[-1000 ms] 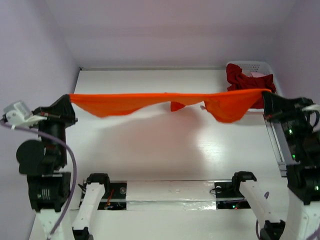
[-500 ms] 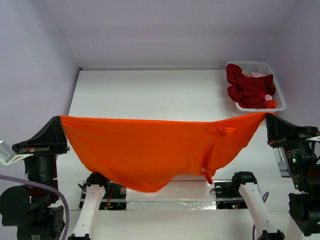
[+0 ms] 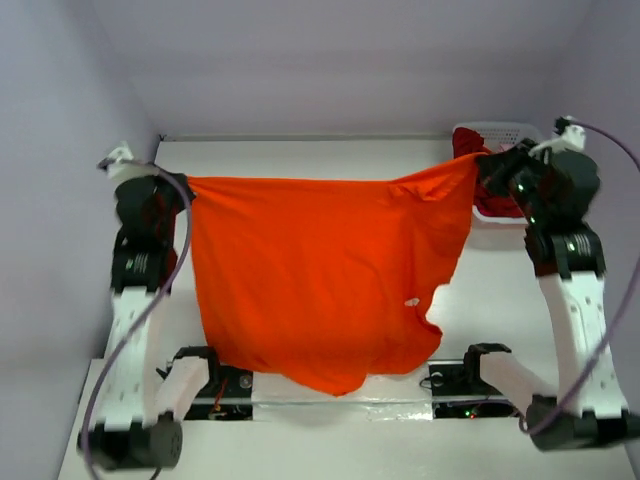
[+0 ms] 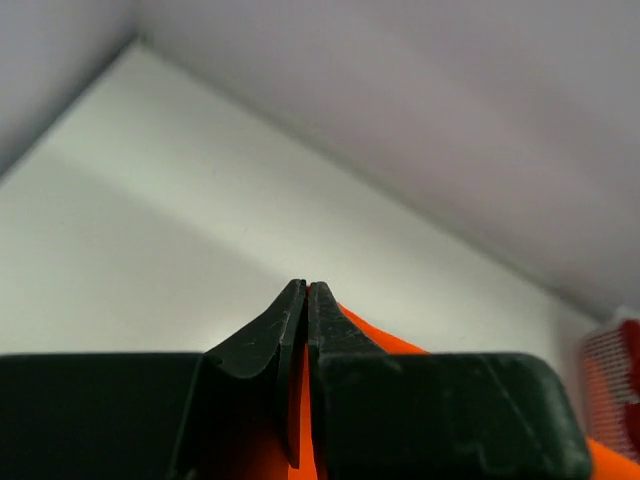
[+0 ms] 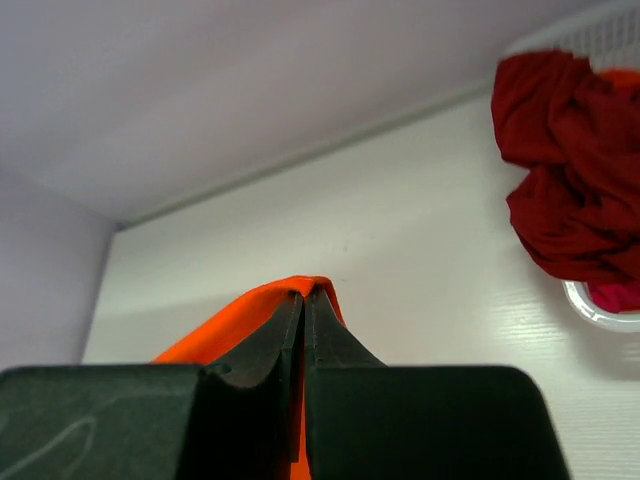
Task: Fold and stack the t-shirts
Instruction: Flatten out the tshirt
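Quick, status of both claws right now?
Left claw: closed on one top corner of the bright orange cloth t-shirt.
Right claw: closed on the same t-shirt's other top corner.

Note the orange t-shirt: soft, matt cloth between the matt black plastic jaws of the left gripper and right gripper. Beyond the right gripper, the dark red shirts are matt cloth, the basket rim is glossy white plastic, and the table is smooth and white.

basket mostly hidden behind right arm, dark red shirts cut off at edge
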{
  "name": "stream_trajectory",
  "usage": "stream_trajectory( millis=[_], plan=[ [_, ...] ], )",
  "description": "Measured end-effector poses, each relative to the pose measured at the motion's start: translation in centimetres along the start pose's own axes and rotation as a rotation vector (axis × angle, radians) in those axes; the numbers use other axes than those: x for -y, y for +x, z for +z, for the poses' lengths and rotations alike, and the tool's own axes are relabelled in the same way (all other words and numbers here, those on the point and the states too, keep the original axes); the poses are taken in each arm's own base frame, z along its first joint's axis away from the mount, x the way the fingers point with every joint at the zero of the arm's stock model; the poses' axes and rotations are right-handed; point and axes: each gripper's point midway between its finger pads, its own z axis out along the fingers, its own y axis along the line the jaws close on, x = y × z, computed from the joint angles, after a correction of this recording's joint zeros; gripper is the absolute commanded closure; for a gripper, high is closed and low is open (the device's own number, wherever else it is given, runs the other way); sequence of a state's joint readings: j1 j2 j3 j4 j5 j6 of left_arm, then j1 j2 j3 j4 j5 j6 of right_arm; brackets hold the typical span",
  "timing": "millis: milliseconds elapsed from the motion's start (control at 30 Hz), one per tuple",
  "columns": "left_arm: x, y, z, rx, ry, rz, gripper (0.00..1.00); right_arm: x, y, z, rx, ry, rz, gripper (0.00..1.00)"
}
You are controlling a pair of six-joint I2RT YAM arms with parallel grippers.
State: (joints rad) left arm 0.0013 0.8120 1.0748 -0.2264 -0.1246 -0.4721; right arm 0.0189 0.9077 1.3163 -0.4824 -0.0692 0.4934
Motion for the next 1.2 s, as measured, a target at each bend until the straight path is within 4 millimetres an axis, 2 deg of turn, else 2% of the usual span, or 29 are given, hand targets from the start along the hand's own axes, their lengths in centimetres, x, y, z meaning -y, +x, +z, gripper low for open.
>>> stream_trajectory(
  millis=[33, 67, 133, 200, 267, 367, 467, 533, 633, 767, 900, 1067, 1167, 1200],
  plan=[
    [-1.1, 1.8, 2.2, -0.059, -0.031, -0.001, 1.00, 0.9, 1.3, 2.4, -0.047, 0.027, 0.005, 1.00],
    [-2.8, 4.0, 4.3, -0.126, -0.078, -0.008, 1.00, 1.6, 2.3, 4.0, -0.082, 0.045, 0.009, 1.00],
    [-5.6, 6.7, 6.5, -0.218, -0.163, -0.025, 1.00, 2.8, 4.5, 6.6, -0.153, 0.072, 0.021, 1.00],
    [-6.7, 7.7, 7.5, -0.265, -0.196, -0.033, 1.00, 3.6, 6.1, 8.4, -0.203, 0.092, 0.030, 1.00],
    [-6.0, 7.2, 8.2, -0.268, -0.180, -0.039, 1.00, 4.1, 6.9, 9.4, -0.227, 0.104, 0.037, 1.00],
    [-4.7, 5.4, 8.5, -0.218, -0.134, -0.047, 1.00, 3.8, 6.2, 10.2, -0.214, 0.097, 0.039, 1.00],
    [-3.9, 4.1, 7.8, -0.177, -0.105, -0.049, 1.00, 3.0, 4.9, 9.8, -0.170, 0.071, 0.034, 1.00],
    [-3.3, 3.2, 7.0, -0.151, -0.082, -0.051, 1.00, 2.3, 3.8, 8.8, -0.139, 0.053, 0.032, 1.00],
    [-1.9, 1.1, 4.7, -0.090, -0.029, -0.054, 1.00, 1.2, 2.1, 6.5, -0.080, 0.023, 0.026, 1.00],
    [0.2, -2.2, -0.1, 0.018, 0.056, -0.055, 1.00, -0.6, -0.4, 1.6, 0.019, -0.033, 0.017, 1.00],
    [1.8, -4.9, -5.9, 0.132, 0.142, -0.055, 1.00, -1.7, -1.5, -4.7, 0.105, -0.084, 0.009, 1.00],
    [2.7, -6.0, -13.2, 0.249, 0.243, -0.056, 1.00, -2.6, -1.9, -13.2, 0.214, -0.146, -0.006, 1.00],
    [3.0, -6.2, -16.8, 0.301, 0.290, -0.061, 1.00, -2.6, -1.5, -18.2, 0.284, -0.181, -0.025, 1.00],
    [3.0, -6.2, -17.6, 0.307, 0.299, -0.065, 1.00, -2.5, -1.1, -20.3, 0.312, -0.196, -0.032, 1.00]
  ],
)
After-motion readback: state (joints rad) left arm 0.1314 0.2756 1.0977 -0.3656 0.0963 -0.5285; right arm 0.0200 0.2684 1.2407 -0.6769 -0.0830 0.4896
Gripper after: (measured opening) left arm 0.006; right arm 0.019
